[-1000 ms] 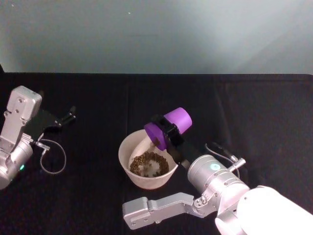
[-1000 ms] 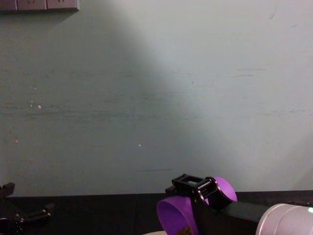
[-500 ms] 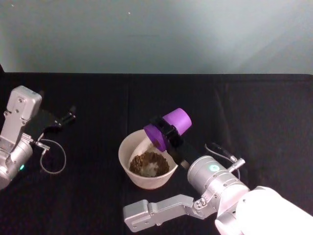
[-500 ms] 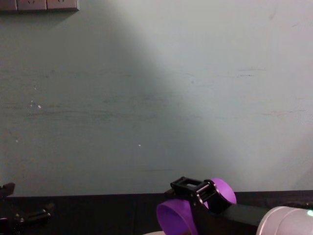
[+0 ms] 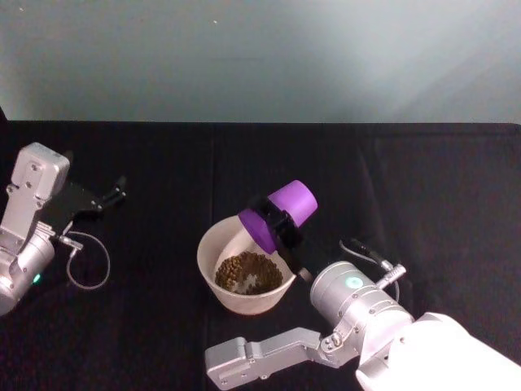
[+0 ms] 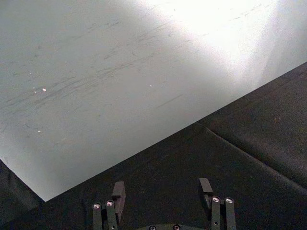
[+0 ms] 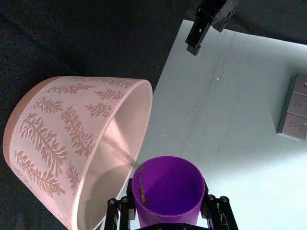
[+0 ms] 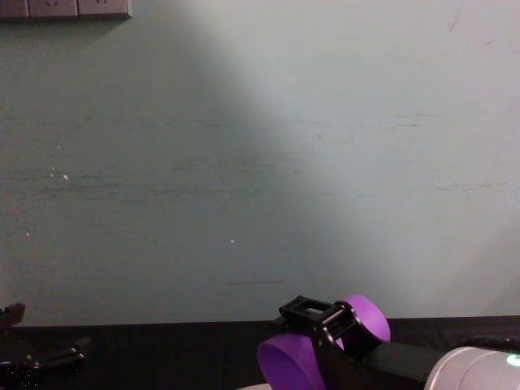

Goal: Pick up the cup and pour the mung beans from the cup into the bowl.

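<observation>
The purple cup (image 5: 282,213) is tipped steeply, mouth down and toward the left, over the right rim of the bowl (image 5: 205,251). My right gripper (image 5: 275,221) is shut on it across its walls. Brown mung beans (image 5: 246,270) lie heaped in the bowl's bottom. In the right wrist view the cup (image 7: 168,189) looks nearly empty, with a few specks on its inner wall, beside the leaf-patterned bowl (image 7: 57,124). The chest view shows the cup (image 8: 286,367) low in the middle, held by the right gripper (image 8: 323,323). My left gripper (image 5: 112,195) is parked far left, open (image 6: 161,190).
A black cloth (image 5: 423,187) covers the table up to a pale wall behind. A loop of thin cable (image 5: 88,262) hangs by the left arm. The right arm's grey wrist-camera bracket shows below the bowl in the head view.
The cup has tipped a little further and shifted slightly left over the bowl. Beans seen at its mouth a second ago have dropped into the bowl. The left arm has not moved.
</observation>
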Action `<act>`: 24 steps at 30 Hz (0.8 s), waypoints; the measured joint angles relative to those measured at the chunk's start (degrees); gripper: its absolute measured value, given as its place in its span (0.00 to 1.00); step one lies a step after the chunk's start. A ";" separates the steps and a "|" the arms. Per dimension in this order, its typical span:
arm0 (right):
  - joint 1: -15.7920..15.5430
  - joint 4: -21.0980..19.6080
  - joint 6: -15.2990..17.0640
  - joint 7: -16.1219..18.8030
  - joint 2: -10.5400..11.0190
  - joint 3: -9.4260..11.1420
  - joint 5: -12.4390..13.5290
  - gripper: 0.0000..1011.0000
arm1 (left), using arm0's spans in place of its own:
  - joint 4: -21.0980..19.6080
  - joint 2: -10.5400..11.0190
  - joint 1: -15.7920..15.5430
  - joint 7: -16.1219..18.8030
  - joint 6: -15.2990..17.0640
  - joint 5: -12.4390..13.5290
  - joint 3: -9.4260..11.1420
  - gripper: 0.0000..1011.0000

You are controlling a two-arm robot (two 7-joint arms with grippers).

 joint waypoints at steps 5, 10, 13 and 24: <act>0.20 0.04 0.27 0.08 0.13 -0.50 -1.22 0.73 | 0.00 0.00 0.00 0.00 0.00 0.00 0.00 0.99; 0.43 0.08 0.45 0.17 0.28 -0.91 -2.40 0.73 | 0.00 0.00 0.00 0.00 0.00 0.00 0.00 0.99; 0.59 0.10 0.67 0.34 0.33 -1.23 -3.26 0.73 | 0.00 0.00 0.00 0.00 0.00 0.00 0.00 0.99; 1.93 0.32 1.46 2.68 1.11 -4.64 -11.42 0.73 | 0.00 0.00 0.00 0.00 0.00 0.00 0.00 0.99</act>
